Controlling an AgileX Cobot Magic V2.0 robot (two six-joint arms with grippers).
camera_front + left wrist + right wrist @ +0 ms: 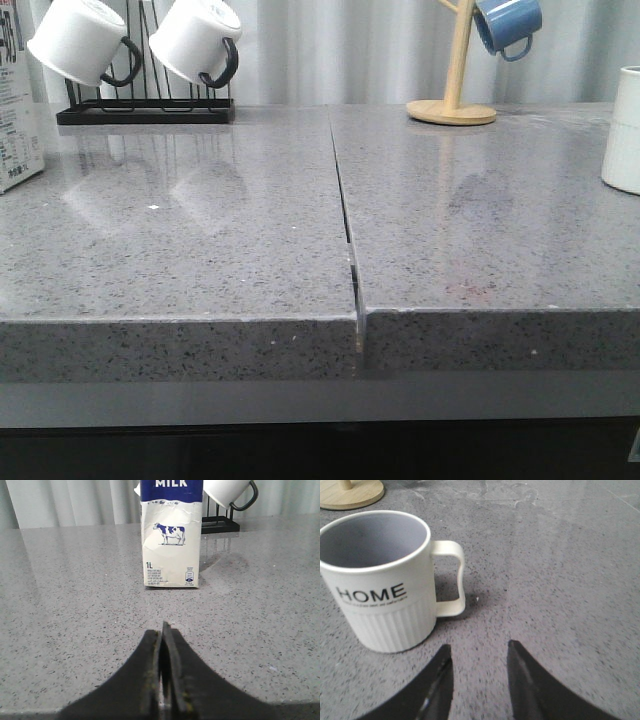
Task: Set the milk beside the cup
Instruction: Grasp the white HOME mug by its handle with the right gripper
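Note:
The milk [171, 535] stands upright on the grey counter, a white carton with a blue top and a cow picture; in the front view only its edge [18, 110] shows at the far left. My left gripper [163, 630] is shut and empty, some way short of the carton. The cup [382, 580], off-white with "HOME" in black and a ribbed lower half, stands upright at the far right of the counter [625, 130], handle turned toward my right gripper [479, 650]. That gripper is open and empty, just short of the cup. Neither arm appears in the front view.
Two white mugs with black handles [195, 40] hang on a black wire rack [145, 112] at the back left. A wooden mug tree [452, 105] holds a blue mug [507, 25] at the back right. A seam [345, 220] splits the counter down the middle.

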